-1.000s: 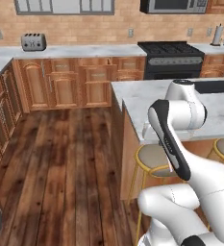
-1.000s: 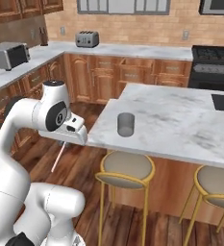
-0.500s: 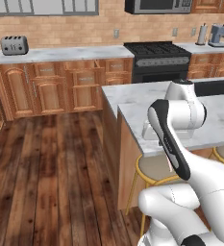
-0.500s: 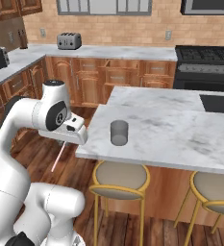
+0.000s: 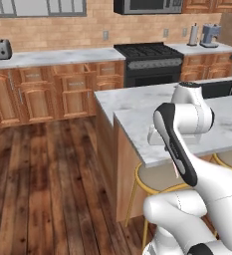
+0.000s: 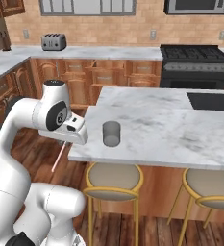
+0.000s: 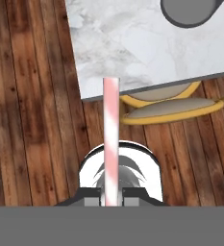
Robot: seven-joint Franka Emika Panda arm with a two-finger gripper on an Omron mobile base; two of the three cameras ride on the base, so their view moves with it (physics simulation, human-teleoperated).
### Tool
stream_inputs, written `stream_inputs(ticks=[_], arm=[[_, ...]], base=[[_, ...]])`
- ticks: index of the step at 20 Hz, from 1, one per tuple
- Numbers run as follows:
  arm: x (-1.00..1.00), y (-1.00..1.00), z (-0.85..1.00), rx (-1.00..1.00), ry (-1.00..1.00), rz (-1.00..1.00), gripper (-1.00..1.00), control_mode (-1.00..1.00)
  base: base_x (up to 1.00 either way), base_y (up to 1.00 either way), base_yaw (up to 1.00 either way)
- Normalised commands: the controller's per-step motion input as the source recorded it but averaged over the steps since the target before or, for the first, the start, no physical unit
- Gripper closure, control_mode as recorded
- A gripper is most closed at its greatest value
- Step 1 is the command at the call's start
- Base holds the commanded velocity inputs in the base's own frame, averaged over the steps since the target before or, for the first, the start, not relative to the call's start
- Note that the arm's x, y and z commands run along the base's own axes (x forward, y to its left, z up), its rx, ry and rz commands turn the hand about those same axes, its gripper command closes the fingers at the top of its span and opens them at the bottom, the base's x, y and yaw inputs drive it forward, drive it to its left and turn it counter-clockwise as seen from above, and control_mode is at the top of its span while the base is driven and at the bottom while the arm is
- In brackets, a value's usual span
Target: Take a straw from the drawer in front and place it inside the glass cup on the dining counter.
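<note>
Hand view: straw (image 7: 110, 139) clamped in the pincer (image 7: 110, 196), beside the dining counter (image 7: 132, 43).

one straw (image 7: 110, 139), one glass cup (image 6: 111, 133), two stools (image 6: 113, 180), one toaster (image 6: 54, 42)

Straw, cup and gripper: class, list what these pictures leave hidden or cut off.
- Straw: hand view, its lower end runs into the grey band; in the right base view its top sits behind the hand.
- Cup: hand view, cut off by the top edge.
- Gripper: left base view, hidden behind the arm.
</note>
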Motion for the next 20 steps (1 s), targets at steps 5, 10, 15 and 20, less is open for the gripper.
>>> stream_inputs(ticks=[5, 10, 15, 20], arm=[[0.00, 0.00, 0.00, 0.00, 0.00, 0.00, 1.00, 1.00], [0.00, 0.02, -0.11, -0.06, 0.10, 0.00, 1.00, -1.00], [0.01, 0.19, -0.14, -0.06, 0.11, 0.00, 1.00, -1.00], [0.09, 0.17, 0.00, -0.01, 0.05, 0.00, 1.00, -1.00]], base=[[0.05, 0.11, -0.11], [0.00, 0.00, 0.00], [0.00, 0.00, 0.00], [0.00, 0.00, 0.00]])
